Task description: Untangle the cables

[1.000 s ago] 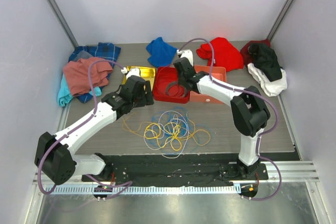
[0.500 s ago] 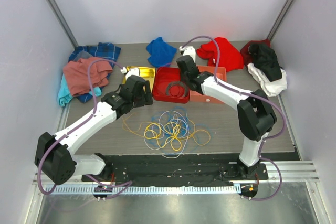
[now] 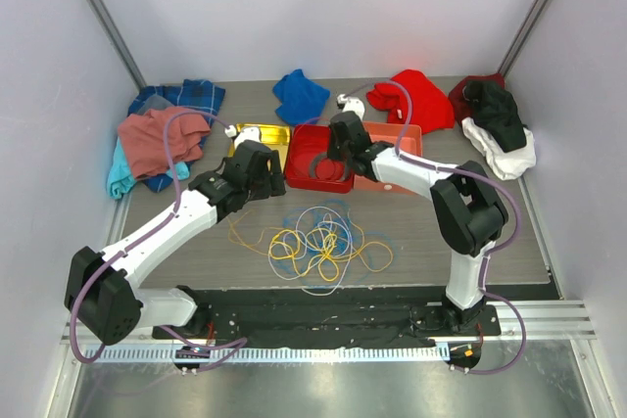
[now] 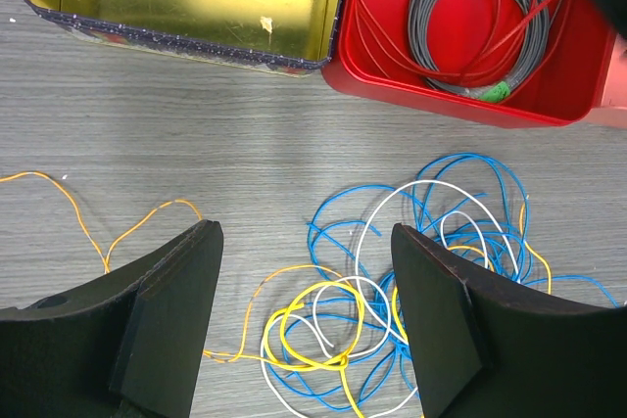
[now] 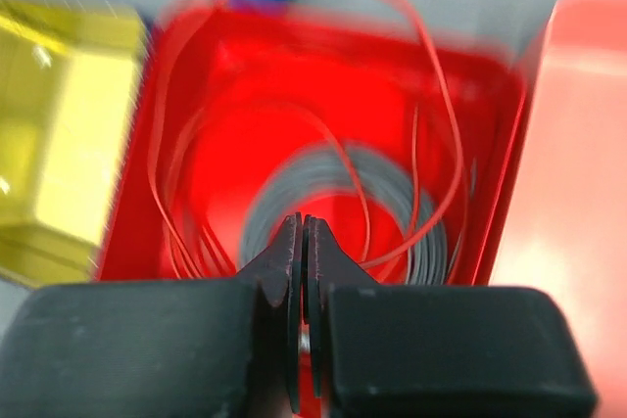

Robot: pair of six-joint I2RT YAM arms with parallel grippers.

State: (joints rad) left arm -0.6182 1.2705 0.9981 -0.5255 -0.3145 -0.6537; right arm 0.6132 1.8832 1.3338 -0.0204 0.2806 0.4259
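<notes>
I work on a grey wood-grain tabletop (image 3: 407, 217), closed in by plain pale walls (image 3: 323, 7) at the back and both sides. Slanted grey metal struts (image 3: 98, 7) mark the far corners. A black base plate (image 3: 323, 305) and a silver aluminium rail (image 3: 549, 315) line the near edge. The light is soft and even.

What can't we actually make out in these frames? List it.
Right wrist: motion blur; whether the shut right tool pinches a red cable cannot be told.
Top: right arm covers part of the red tray and grey coil.
Top: crossings in the tangle too small.
Left wrist: left tool and bottom edge cut off the tangle's near side.
</notes>
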